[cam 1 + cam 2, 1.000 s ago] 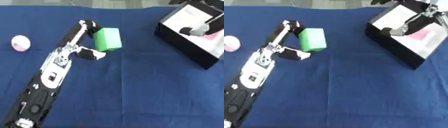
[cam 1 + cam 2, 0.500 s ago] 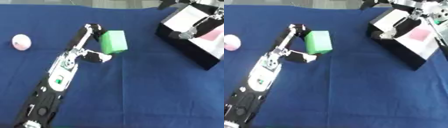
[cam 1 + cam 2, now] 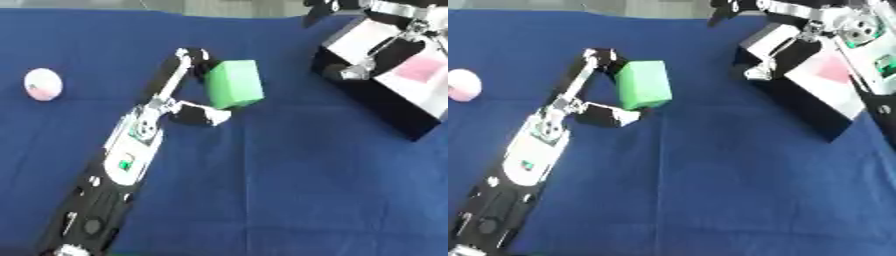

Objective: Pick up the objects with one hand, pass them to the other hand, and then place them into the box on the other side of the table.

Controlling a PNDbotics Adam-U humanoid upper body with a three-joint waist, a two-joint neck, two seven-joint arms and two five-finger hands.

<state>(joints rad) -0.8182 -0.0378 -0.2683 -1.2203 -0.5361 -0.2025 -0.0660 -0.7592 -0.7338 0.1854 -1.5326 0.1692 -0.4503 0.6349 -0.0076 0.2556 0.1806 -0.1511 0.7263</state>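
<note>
A green block (image 3: 234, 84) is lifted over the blue cloth at centre left, tilted. My left hand (image 3: 166, 100) is shut on it, fingers along its far left side and thumb under its near edge. A black box (image 3: 378, 105) with a white inside stands at the upper right, and something pink (image 3: 423, 67) lies in it. My right hand (image 3: 794, 37) hangs over the box's left part with its fingers loosely spread, holding nothing. A pink and white ball (image 3: 42, 84) rests on the cloth at the far left.
A blue cloth (image 3: 289, 190) covers the whole table. My left forearm (image 3: 114, 180) runs from the lower left corner up to the block. The table's far edge shows along the top.
My left hand has carried the green block a little to the right. My right hand has sunk a little over the box and shifted left over its edge.
</note>
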